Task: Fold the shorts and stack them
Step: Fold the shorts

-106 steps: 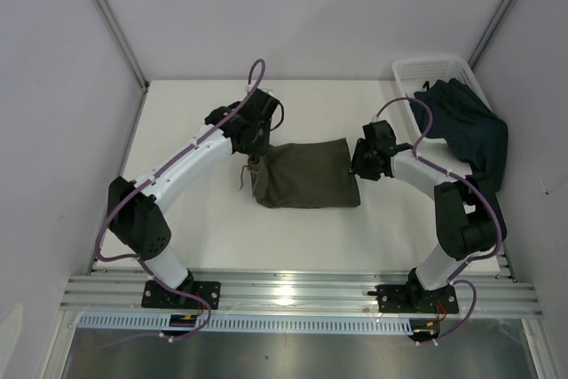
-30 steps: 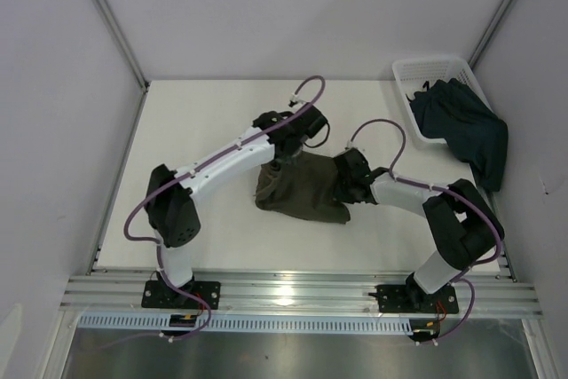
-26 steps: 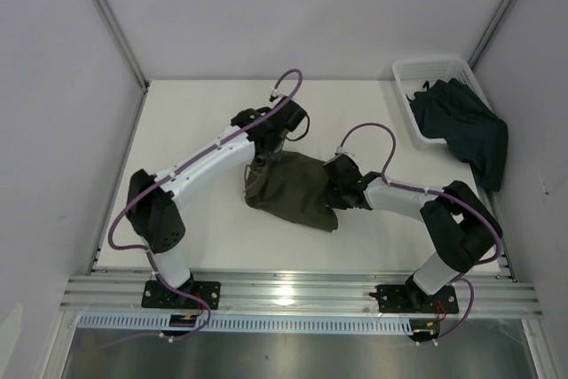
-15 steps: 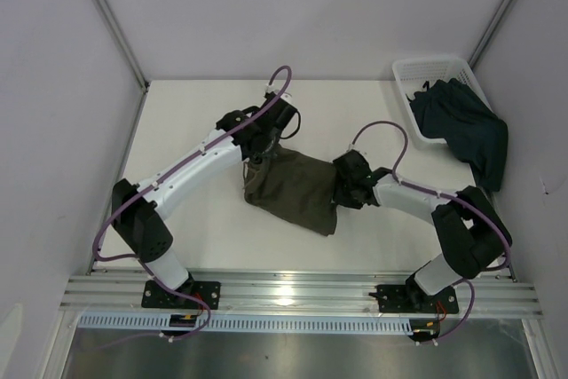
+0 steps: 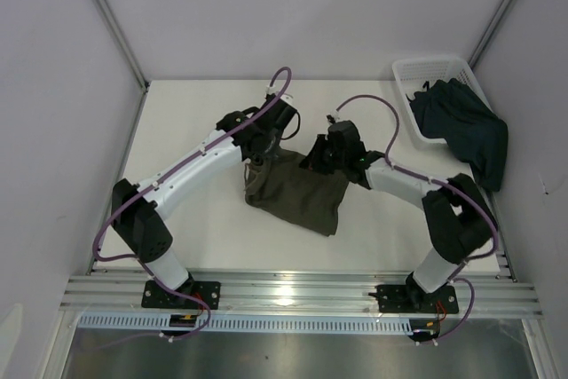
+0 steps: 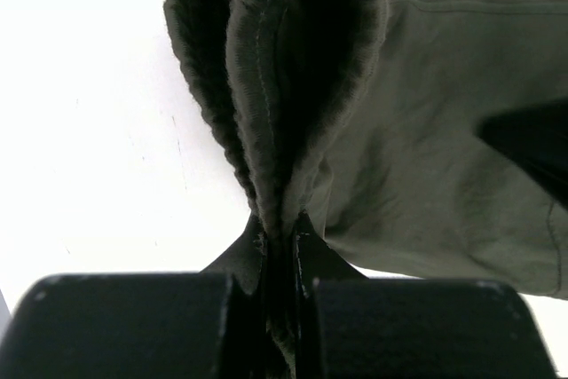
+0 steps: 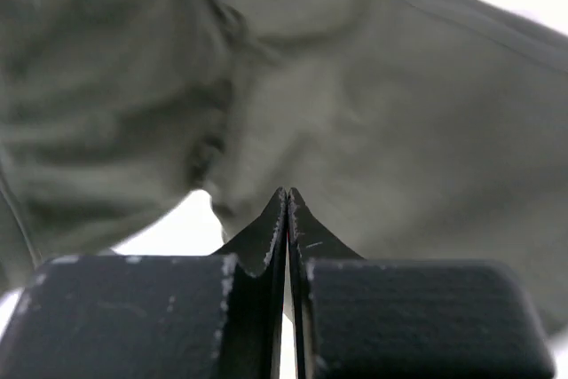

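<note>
The olive-green shorts lie folded mid-table, skewed toward the near right. My left gripper is shut on their ribbed waistband at the far left corner; in the left wrist view the band bunches up between the closed fingers of the left gripper. My right gripper hovers over the far edge of the olive shorts. The tips of the right gripper are pressed together with no cloth between them. The navy-teal shorts hang out of the white basket at the back right.
Grey walls close in the table on the left, back and right. The basket's near right side is covered by the draped navy cloth. The arm bases sit on a metal rail along the near edge.
My right gripper left the right edge of the olive shorts and swung up to their far edge, shut and empty. The left gripper pulled the shorts leftward, then stayed still.
</note>
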`<state>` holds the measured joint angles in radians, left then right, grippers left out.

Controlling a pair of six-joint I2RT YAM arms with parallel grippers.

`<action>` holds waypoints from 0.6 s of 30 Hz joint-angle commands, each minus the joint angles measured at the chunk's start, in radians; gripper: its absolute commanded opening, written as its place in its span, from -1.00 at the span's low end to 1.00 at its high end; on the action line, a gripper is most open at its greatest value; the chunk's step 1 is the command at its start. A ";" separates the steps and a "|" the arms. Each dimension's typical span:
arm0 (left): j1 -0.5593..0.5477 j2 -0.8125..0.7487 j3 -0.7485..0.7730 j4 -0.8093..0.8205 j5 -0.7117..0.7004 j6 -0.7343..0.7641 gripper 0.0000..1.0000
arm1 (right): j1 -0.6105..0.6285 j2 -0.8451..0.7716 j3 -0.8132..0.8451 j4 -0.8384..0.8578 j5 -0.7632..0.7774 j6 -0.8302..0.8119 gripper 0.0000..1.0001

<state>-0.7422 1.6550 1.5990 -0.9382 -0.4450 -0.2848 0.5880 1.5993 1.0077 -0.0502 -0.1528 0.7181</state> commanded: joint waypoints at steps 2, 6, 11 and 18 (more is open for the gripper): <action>-0.008 -0.066 0.012 0.038 0.012 0.027 -1.00 | 0.012 0.175 0.083 0.268 -0.143 0.089 -1.00; -0.008 -0.069 0.015 0.032 0.011 0.030 -1.00 | 0.016 0.308 0.163 0.357 -0.159 0.136 -1.00; -0.011 -0.069 0.019 0.027 0.015 0.036 -1.00 | 0.015 0.428 0.273 0.406 -0.133 0.168 -1.00; -0.037 -0.070 0.006 0.033 0.008 0.055 -1.00 | 0.010 0.576 0.384 0.386 -0.050 0.195 -1.00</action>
<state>-0.7616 1.6432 1.5990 -0.9367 -0.4335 -0.2604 0.6003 2.1315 1.3361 0.3054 -0.2604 0.8879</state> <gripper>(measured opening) 0.049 0.002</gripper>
